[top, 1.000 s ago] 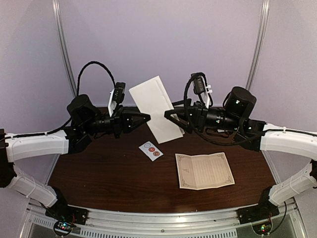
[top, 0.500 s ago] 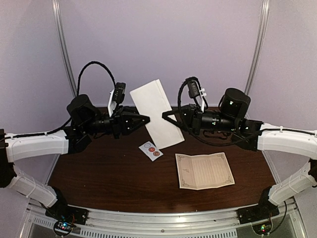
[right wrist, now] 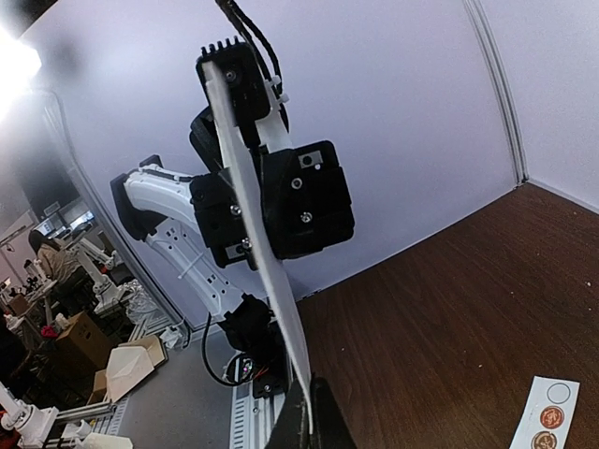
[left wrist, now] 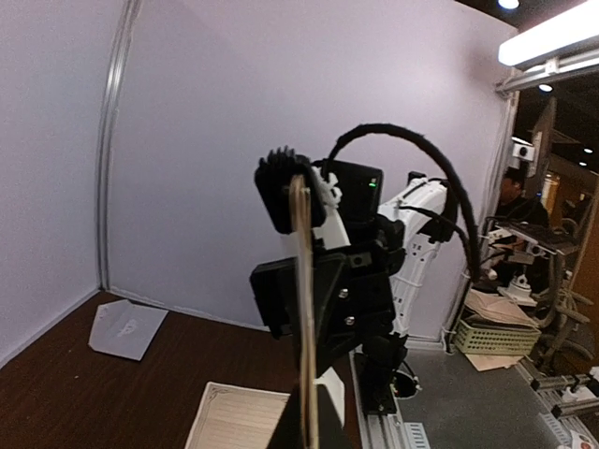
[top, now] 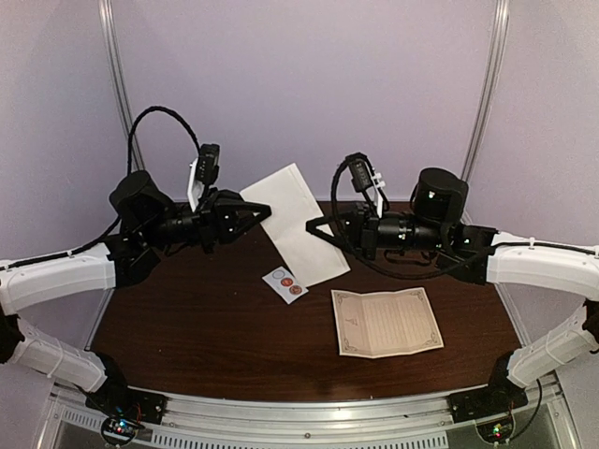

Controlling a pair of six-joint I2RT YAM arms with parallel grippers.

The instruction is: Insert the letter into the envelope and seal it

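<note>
Left gripper (top: 265,211) and right gripper (top: 313,225) both pinch the envelope (top: 288,208) aloft mid-frame, likely to open it for the letter (top: 387,321).

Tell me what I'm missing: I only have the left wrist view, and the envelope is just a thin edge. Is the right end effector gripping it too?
Observer: Yes; the right wrist view shows the envelope running edge-on into the right end effector, shut on it.
Operator: Is it lifted clear?
Observer: Yes; the top view shows it tilted in the air between the left end effector and the right one.
Operator: Where are the stickers?
Observer: The sticker strip lies flat on the table, just nearer than the envelope and apart from the letter.
</note>
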